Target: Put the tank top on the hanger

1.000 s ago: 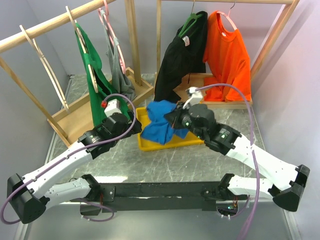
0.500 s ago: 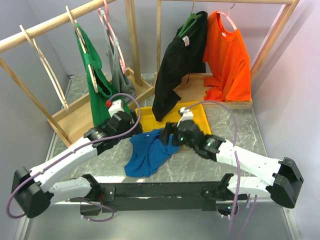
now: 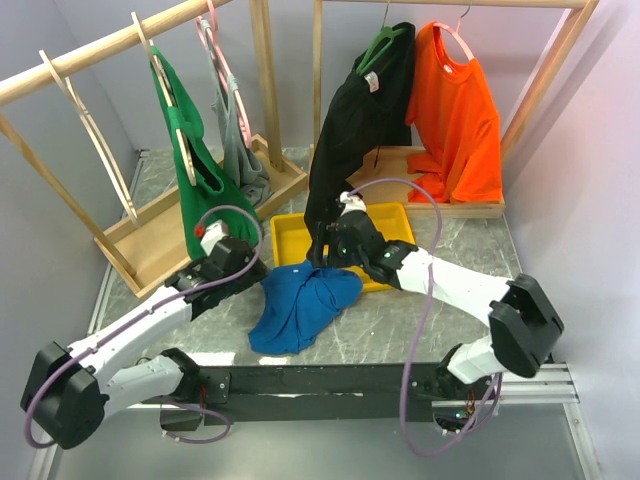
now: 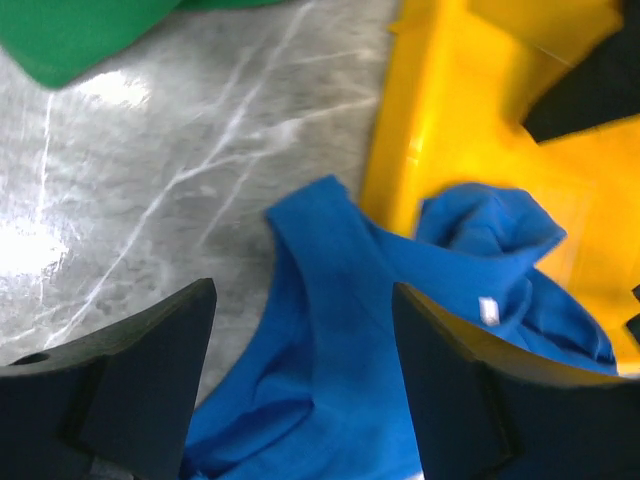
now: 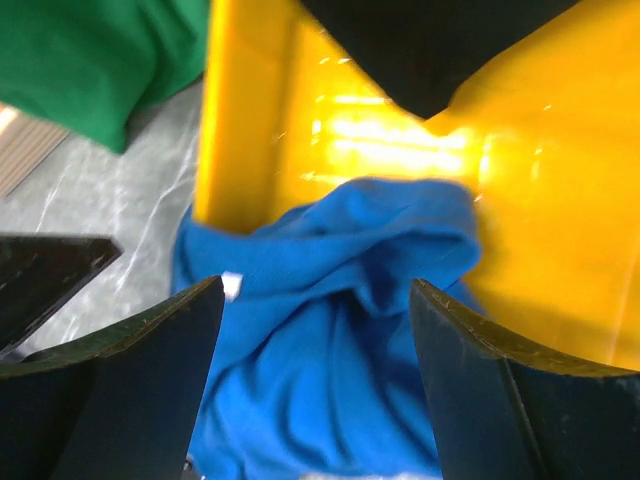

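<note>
Tank top (image 3: 300, 305) lies crumpled beneath left claw (image 4: 300, 295) and right claw (image 5: 317, 290), draped off the tray (image 3: 290, 235) onto the counter (image 3: 420, 320); we see both claws spread wide.

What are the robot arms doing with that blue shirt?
They are trying to hang up the blue tank top. It lies crumpled on the table, with one end draped over the edge of the yellow tray. The left tool and the right tool hover open over it, gripping nothing. The wooden hanger hangs bare at the left.
</note>
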